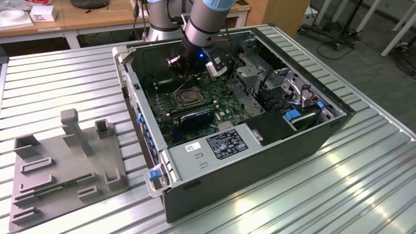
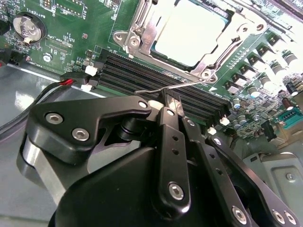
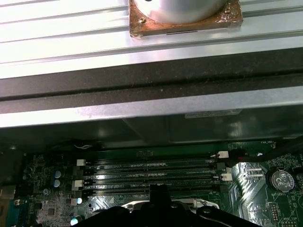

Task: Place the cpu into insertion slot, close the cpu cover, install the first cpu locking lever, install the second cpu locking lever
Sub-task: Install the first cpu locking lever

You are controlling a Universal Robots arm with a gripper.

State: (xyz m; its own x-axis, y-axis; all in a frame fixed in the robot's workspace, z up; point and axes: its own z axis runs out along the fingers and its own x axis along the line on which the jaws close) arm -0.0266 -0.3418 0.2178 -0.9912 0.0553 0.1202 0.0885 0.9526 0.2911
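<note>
Poised near a cpu locking lever (image 2: 149, 90), the gripper (image 2: 171, 100) is closed on nothing; cpu (image 2: 189, 30) seated, cpu cover (image 2: 142, 35) down, lever latching apparently outstanding.

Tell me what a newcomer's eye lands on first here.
The open computer case lying on the slatted table, with the arm reaching down into it. In the second wrist view, the cpu shows a bright silver top framed by the cpu cover, and the gripper is poised by a thin wire lever.
</note>
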